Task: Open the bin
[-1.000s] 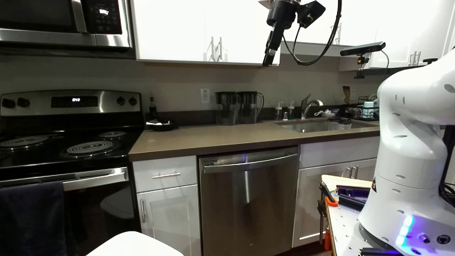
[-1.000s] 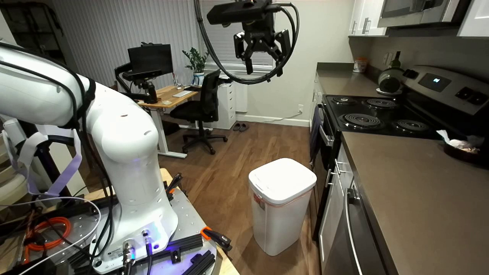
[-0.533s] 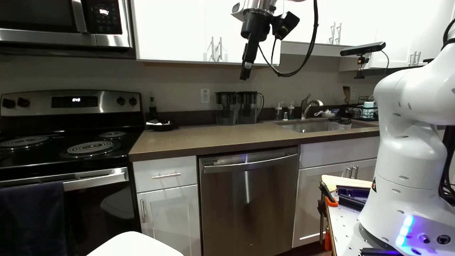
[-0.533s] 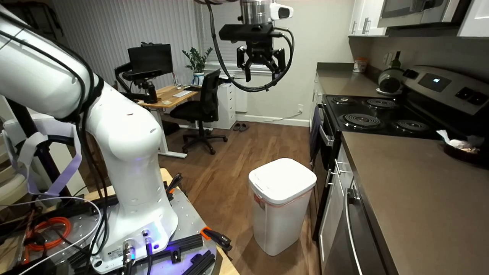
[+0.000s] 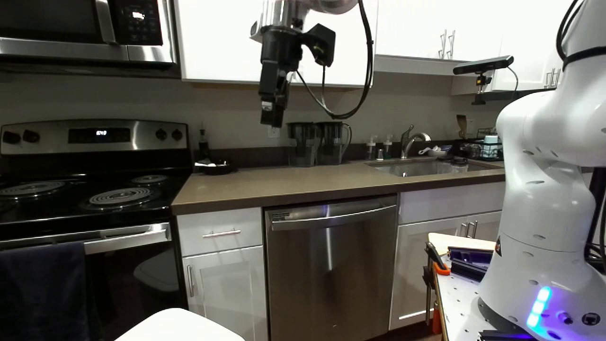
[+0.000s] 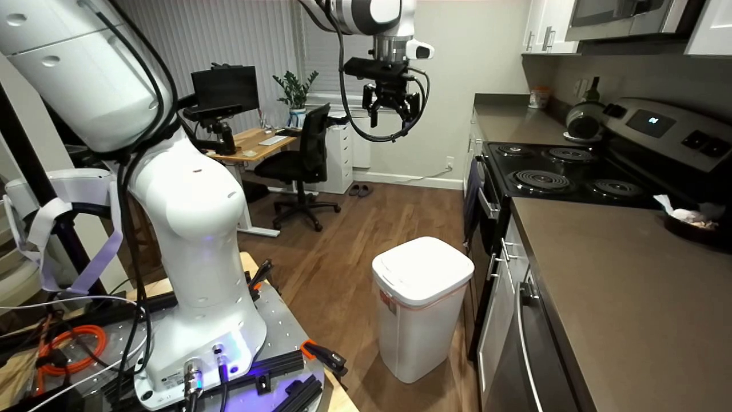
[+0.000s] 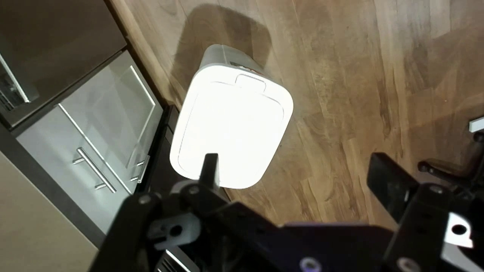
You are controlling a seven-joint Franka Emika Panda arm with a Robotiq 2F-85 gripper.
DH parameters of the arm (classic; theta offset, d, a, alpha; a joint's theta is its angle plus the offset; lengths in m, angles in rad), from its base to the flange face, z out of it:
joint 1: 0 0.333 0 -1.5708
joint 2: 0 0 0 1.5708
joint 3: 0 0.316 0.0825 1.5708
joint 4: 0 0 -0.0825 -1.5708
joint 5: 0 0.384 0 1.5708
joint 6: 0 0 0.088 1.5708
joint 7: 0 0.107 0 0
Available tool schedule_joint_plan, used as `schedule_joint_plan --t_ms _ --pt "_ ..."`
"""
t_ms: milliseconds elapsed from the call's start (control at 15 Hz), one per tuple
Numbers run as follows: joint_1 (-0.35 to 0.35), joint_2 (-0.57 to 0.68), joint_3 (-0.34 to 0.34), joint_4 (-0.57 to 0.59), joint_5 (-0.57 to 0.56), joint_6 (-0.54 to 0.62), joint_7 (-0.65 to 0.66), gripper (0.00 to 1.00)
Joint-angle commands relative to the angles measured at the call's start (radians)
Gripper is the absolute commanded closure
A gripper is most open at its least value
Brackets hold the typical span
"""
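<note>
Bin [image 6: 423, 313] stands low, right of middle, in an exterior view — its white lid [image 6: 423, 269] down. At upper middle hangs the claw [image 6: 390, 122] — spread wide.

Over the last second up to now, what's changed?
The gripper moved down in both exterior views and away from the robot's base. Nothing was taken hold of or let go; the jaws stay open. The bin hasn't moved; its lid is still closed.
</note>
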Motion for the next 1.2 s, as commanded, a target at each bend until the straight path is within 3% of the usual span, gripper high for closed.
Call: schedule_joint_plan --t_ms 0,333,600,800,1133 --pt "-0.006 0.183 0.076 0.141 0.016 0.051 0.136 0.0" --pt "0.007 0.385 0.152 0.262 -0.028 0.163 0.319 0.0" --pt "0.024 0.534 0.155 0.339 -0.067 0.255 0.421 0.0" --pt "0.037 0.647 0.138 0.411 -0.095 0.293 0.45 0.0" --pt "0.037 0.818 0.119 0.576 -0.106 0.26 0.417 0.0"
